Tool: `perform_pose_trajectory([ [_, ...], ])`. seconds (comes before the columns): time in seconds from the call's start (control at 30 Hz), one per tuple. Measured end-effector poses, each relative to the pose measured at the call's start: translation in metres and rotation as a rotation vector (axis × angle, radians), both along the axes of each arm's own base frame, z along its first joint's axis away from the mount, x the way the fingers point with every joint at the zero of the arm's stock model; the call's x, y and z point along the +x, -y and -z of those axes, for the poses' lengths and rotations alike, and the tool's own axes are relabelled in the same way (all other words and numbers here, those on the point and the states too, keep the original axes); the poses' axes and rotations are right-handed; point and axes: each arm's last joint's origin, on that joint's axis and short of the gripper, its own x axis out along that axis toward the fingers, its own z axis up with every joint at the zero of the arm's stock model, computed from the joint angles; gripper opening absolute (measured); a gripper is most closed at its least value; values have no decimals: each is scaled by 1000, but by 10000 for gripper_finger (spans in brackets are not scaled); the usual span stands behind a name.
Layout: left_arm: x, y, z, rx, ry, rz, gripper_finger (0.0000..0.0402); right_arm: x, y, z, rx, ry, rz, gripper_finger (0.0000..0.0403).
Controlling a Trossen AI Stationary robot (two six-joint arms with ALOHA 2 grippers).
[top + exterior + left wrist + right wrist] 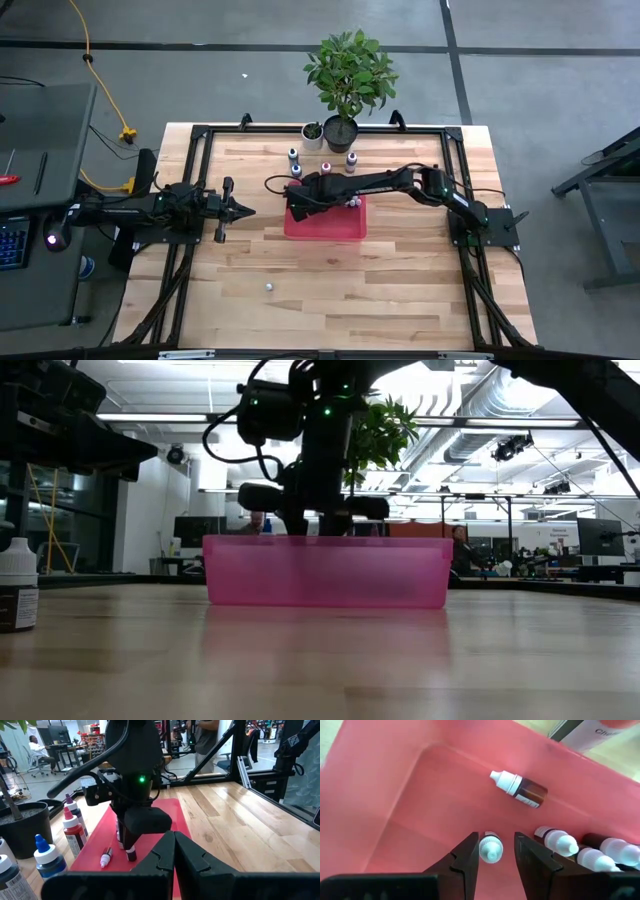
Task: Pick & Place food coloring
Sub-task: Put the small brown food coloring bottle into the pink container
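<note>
Right tool (496, 851) inside red tray (395, 795), open around small bottle (491, 848). Left tool (240, 210) pressed together, waiting over surface (400, 290).

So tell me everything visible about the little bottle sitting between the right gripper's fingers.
The small white-capped food coloring bottle stands upright inside the translucent red plastic tray, seen cap-first: a ribbed white collar with a rounded dropper tip; its body is hidden below. It sits between the two dark fingers of the right gripper, which flank it closely with the jaws partly closed; actual contact cannot be confirmed. Other similar bottles lie nearby on the tray floor, none touching it.
</note>
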Motion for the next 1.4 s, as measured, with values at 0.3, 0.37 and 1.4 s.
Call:
perform_pose_trajectory([
  [0.3,0,0,0,0,0,0,0,-7,1,-22,-36,18,6,114],
  [0.37,0,0,0,0,0,0,0,-9,1,-29,-41,26,7,114],
  [1.4,0,0,0,0,0,0,0,-50,-149,-138,-391,366,-377,114],
])
